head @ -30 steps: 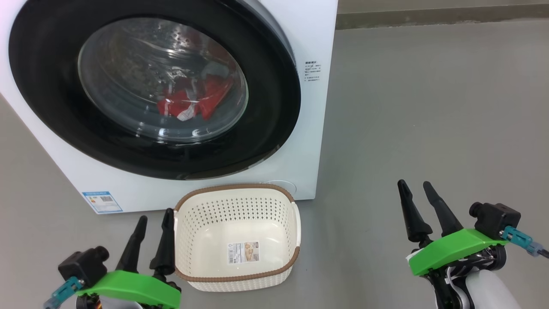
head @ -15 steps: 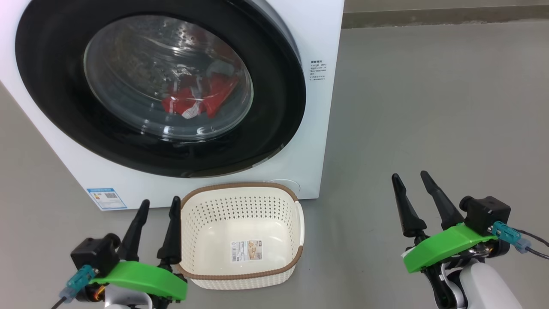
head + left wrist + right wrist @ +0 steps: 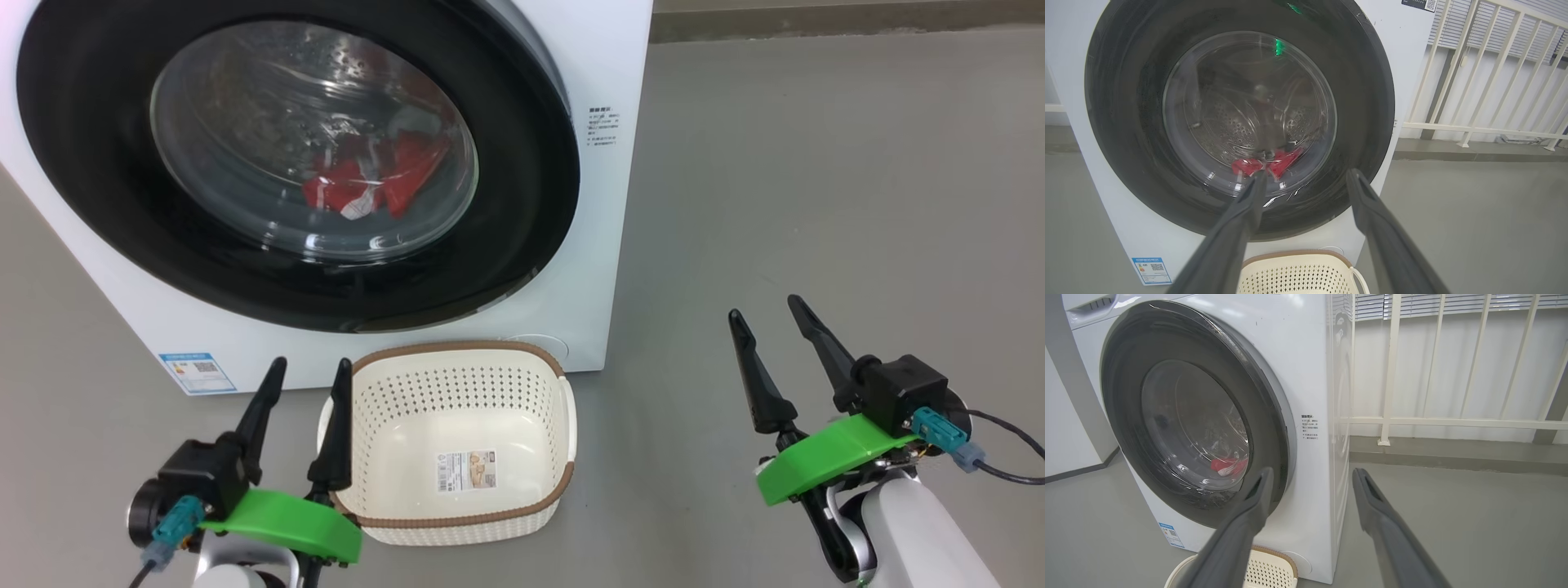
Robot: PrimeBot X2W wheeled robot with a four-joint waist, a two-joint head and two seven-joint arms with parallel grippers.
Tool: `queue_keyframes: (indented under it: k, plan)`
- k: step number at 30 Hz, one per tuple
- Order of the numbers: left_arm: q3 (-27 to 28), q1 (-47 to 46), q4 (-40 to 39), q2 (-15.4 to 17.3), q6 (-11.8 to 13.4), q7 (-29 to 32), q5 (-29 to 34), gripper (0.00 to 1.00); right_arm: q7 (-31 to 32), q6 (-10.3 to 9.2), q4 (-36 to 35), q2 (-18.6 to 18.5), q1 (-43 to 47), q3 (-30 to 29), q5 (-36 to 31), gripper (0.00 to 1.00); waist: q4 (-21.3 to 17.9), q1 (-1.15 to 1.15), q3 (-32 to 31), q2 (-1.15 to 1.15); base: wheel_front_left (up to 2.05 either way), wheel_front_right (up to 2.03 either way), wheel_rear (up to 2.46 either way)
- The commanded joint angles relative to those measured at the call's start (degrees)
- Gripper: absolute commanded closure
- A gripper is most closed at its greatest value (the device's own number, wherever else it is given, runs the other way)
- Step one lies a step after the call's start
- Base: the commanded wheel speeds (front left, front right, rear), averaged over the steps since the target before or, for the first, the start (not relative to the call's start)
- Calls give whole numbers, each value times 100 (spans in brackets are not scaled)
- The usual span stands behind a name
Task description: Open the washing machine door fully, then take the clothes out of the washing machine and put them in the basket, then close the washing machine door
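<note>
- Washing machine door [image 3: 522, 204] sits shut against the washing machine [image 3: 608, 57], far left.
- Clothes [image 3: 367, 184], red, lie inside the drum, seen low through the door glass.
- Basket [image 3: 457, 353] stands on the floor [image 3: 816, 163] just in front of the machine, below the door.
- Left gripper [image 3: 313, 361]: fingers spread, nothing held, just beside the basket's left rim.
- Right gripper [image 3: 763, 306]: fingers spread, nothing held, near right, well apart from the machine.

Plain grey floor [image 3: 816, 188] all around, slightly shiny. In the background there's a white railing [image 3: 1391, 375] with upright bars, its foot on a low grey kerb [image 3: 1453, 453]. Slatted blinds [image 3: 1433, 301] behind it up top. Pale wall [image 3: 1065, 433] with a dark skirting strip [image 3: 1081, 470].
</note>
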Motion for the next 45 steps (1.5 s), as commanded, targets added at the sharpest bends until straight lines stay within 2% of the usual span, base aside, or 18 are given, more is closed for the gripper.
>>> queue_keyframes:
  k: [1,6,23,24,25,26,27,29,32,39,45]
  plan:
    - [164,-287,-176,131,8,-84,173,0,-102,-4,-169,-34,-244,127,-198,0,-12,0,9,0,0,0,0]
    - [153,-337,-170,138,-10,-168,512,0,-185,-4,-207,-39,-266,116,-502,0,-20,0,8,0,0,0,0]
    - [187,-336,-205,138,-51,-168,623,0,-185,-4,-250,-39,-233,96,-447,0,-15,0,29,0,0,0,0]
    - [185,-333,-209,138,-49,-168,625,0,-185,-4,-251,-39,-235,96,-442,3,-12,0,32,0,0,0,0]
    - [181,-330,-215,138,-46,-168,626,0,-185,-4,-245,-39,-237,99,-423,17,-8,0,35,0,0,0,0]
    - [178,-328,-223,138,-42,-168,623,0,-185,-4,-221,-39,-238,106,-374,53,-3,0,37,0,0,0,0]
    - [174,-326,-232,138,-39,-168,622,0,-185,-4,-201,-39,-246,117,-306,65,3,0,42,0,0,0,0]
    - [171,-322,-257,138,-33,-168,611,0,-185,-4,-160,-39,-277,159,-153,100,13,0,63,0,0,0,0]
    - [164,-338,-314,138,-26,-168,612,0,-185,-4,-122,-39,-365,184,124,100,36,0,155,0,0,0,0]
    - [107,-421,-473,138,-13,-168,576,0,-185,-4,116,-39,-729,259,1343,100,126,0,427,0,0,0,0]
    - [55,-458,-629,138,-2,-168,535,0,-185,-4,229,-39,-1057,382,1573,100,207,0,684,0,0,0,0]
